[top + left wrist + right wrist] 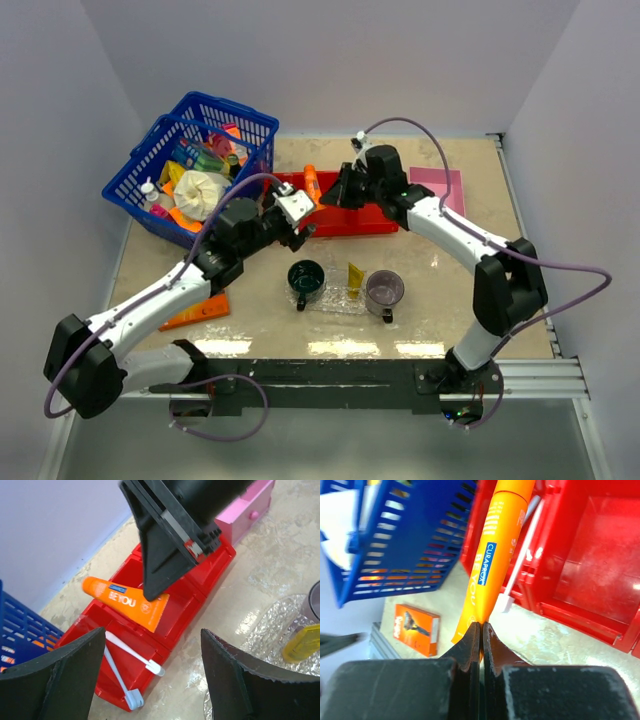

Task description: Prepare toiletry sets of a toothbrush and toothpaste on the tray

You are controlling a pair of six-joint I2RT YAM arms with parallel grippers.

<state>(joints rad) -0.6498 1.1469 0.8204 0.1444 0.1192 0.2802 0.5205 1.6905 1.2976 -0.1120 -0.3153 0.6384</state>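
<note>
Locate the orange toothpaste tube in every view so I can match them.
Top external: orange tube upper centre, over the red bin's left end.
Left wrist: centre, above the bin.
Right wrist: top centre, pinched by the right claw.
Shared landmark: the red bin.

- Basket (pixel 190 165): far left of the desk (pixel 450 300).
- Bin (pixel 370 222): right of the basket, far centre.
- Drawer box (pixel 440 188): just beside the bin's right end.
- Toothbrushes (pixel 132 652): two, in the bin's left compartment.
- First tube (pixel 127 600): above the bin's left part, flat end between the right gripper's (pixel 481 630) jaws.
- Tray (pixel 335 303): before the bin.
- Second tube (pixel 355 280): on the tray, between two cups (pixel 305 280).
- Razor pack (pixel 195 308): near left, before the basket.
</note>
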